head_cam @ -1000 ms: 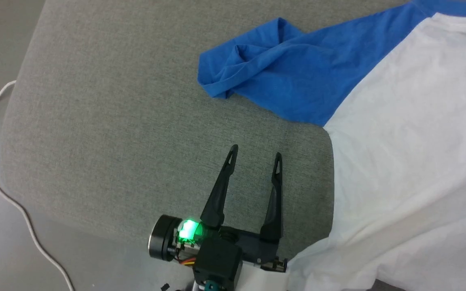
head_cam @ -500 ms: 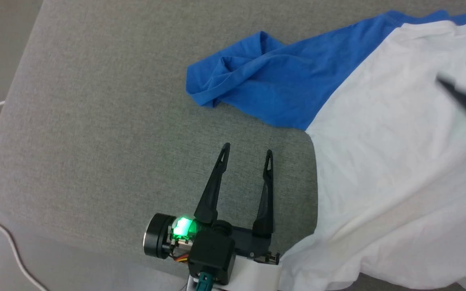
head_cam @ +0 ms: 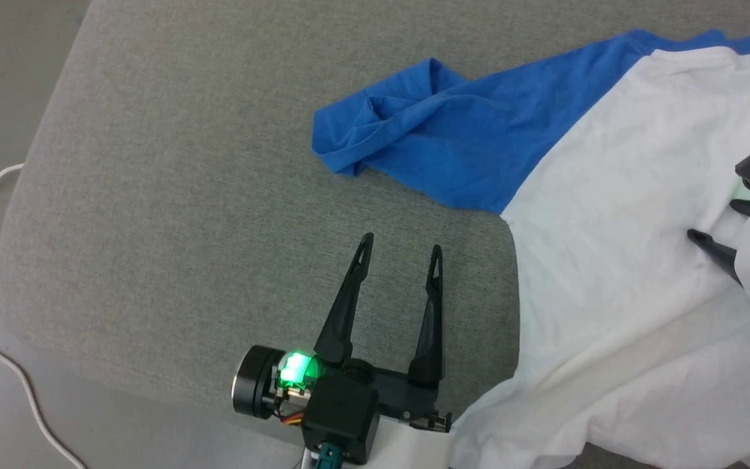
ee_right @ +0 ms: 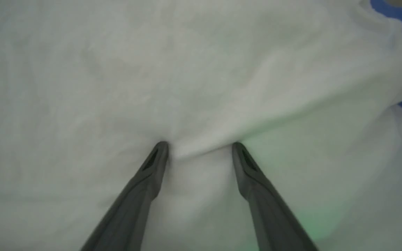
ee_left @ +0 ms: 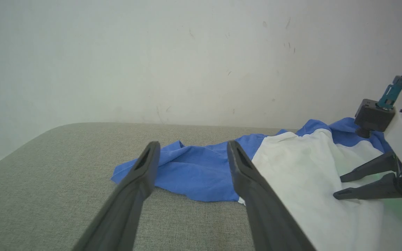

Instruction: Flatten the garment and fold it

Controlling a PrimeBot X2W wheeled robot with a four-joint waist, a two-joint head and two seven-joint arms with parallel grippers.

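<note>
Wide open and empty, the right claw [ee_right: 200, 146] noses a crease in the shirt [head_cam: 609, 228], likely to smooth it; the left claw [head_cam: 401, 246] hovers open, empty, above the bench [head_cam: 186, 195].

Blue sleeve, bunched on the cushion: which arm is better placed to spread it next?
Likely left: the left gripper hangs open over bare cushion, short of the blue sleeve; the right gripper is farther, at the white body.

Soft, even light with faint shadows; the right wrist view is blurry, green glow tinting the garment [ee_right: 326, 209].
</note>
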